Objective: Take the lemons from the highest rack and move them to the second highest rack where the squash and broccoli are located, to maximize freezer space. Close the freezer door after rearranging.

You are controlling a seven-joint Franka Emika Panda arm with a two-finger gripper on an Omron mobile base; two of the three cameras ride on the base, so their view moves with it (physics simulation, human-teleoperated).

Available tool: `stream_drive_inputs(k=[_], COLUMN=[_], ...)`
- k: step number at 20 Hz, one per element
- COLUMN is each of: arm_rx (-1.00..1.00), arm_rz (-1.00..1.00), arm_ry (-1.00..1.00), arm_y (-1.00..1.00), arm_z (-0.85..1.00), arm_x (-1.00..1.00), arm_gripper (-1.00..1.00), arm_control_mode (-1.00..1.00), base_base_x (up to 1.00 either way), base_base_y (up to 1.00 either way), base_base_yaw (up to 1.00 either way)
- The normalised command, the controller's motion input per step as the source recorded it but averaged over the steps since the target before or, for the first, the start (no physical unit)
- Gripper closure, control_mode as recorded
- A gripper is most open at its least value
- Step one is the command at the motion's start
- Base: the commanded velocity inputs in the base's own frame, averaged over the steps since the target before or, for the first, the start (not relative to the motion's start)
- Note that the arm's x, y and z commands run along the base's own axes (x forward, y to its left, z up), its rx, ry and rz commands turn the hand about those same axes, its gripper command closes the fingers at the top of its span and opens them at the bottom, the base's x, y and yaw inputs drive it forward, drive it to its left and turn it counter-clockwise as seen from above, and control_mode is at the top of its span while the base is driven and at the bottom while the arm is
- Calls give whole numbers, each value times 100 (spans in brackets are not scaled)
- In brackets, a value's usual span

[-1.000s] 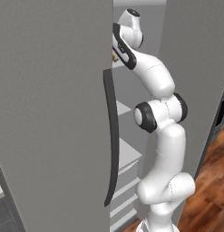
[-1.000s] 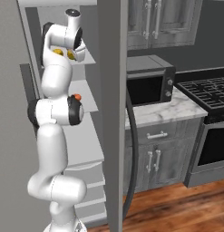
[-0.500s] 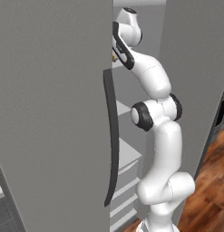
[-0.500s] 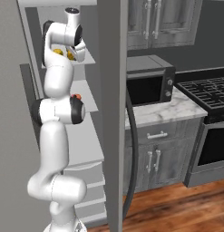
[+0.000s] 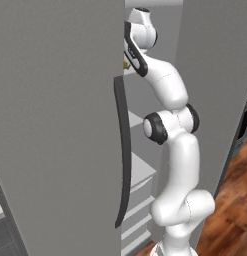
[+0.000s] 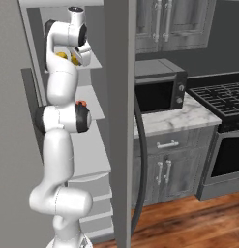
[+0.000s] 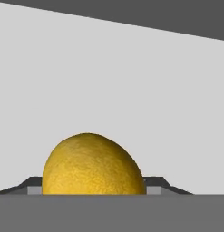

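Lemon sits close between end effector fingertips, unlabelled.

This is looking like a home kitchen, rendered rather than filmed. In the right base view a black microwave is sitting on a marble tabletop, with grey panelled cabinets running below it and more grey cabinets hanging above. A gas stove with dark grates is standing at the right edge, and warm wood flooring is spreading underneath. A tall grey freezer is standing open, its door carrying a long dark curved handle, and pale shelves are showing inside, one holding small yellow lemons
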Motion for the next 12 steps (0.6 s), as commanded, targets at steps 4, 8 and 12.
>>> stream_drive_inputs(k=[4, 8, 12], arm_rx=[0, 9, 14], arm_rz=[-4, -8, -7], arm_ry=[-20, -34, -39], arm_y=[-22, -29, -30], arm_z=[-29, -14, -1], arm_x=[-61, -69, -63], arm_gripper=[100, 100, 100], arm_control_mode=[-100, -100, -100], base_base_x=[0, 0, 0], base_base_y=[0, 0, 0], base_base_yaw=[0, 0, 0])
